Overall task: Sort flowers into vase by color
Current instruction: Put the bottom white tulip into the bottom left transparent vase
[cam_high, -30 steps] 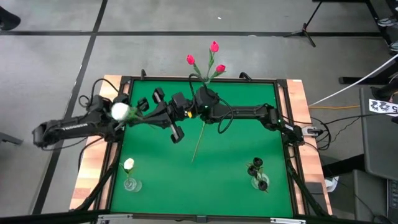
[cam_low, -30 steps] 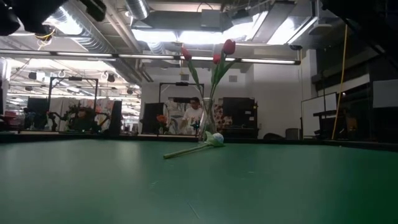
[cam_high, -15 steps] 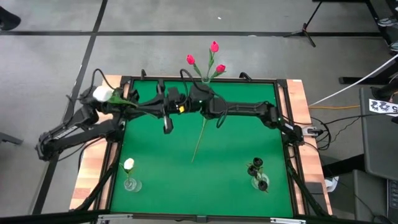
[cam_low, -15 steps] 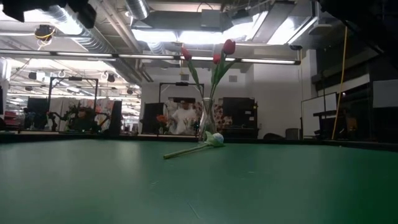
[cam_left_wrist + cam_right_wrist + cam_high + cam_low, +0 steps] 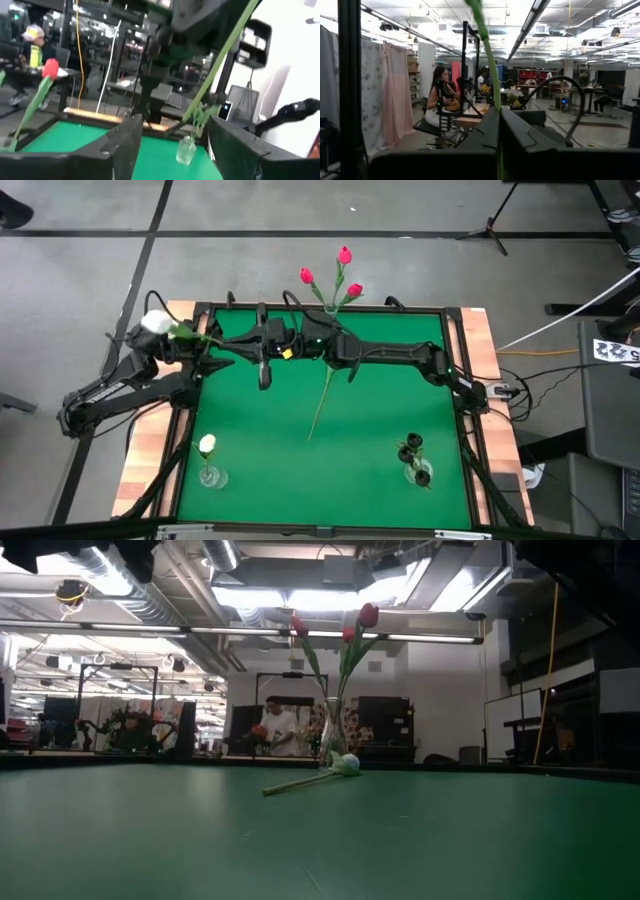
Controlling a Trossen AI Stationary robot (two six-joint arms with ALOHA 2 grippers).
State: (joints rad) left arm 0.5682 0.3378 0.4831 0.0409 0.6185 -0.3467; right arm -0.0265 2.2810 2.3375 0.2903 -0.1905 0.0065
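Right hand [image 5: 499,120]: fingers pressed together on the thin green stem of a white-headed artificial tulip [image 5: 156,324]. The bud hangs out past the bench's left edge, near the rear, and is cut off in the right wrist view. Left hand [image 5: 174,122]: just beside it, fingers apart, holding nothing, with that stem slanting across beyond them. From above the two dark arms overlap, so the exact grip point is hard to make out.

At the front of the green-topped bench [image 5: 370,430], a small clear glass vase on the left [image 5: 212,477] holds one white tulip [image 5: 207,444]. A matching vase on the right [image 5: 420,473] holds black tulips [image 5: 412,444], too bunched to count.

Mid-bench lies a loose tulip [image 5: 320,402]. Its bud is hidden under the right arm from above and looks pale in the low view.

At the rear edge, a tall glass vase [image 5: 333,740] holds three pink-red tulips [image 5: 344,255]. Beyond, indistinct, stands a person [image 5: 272,728].
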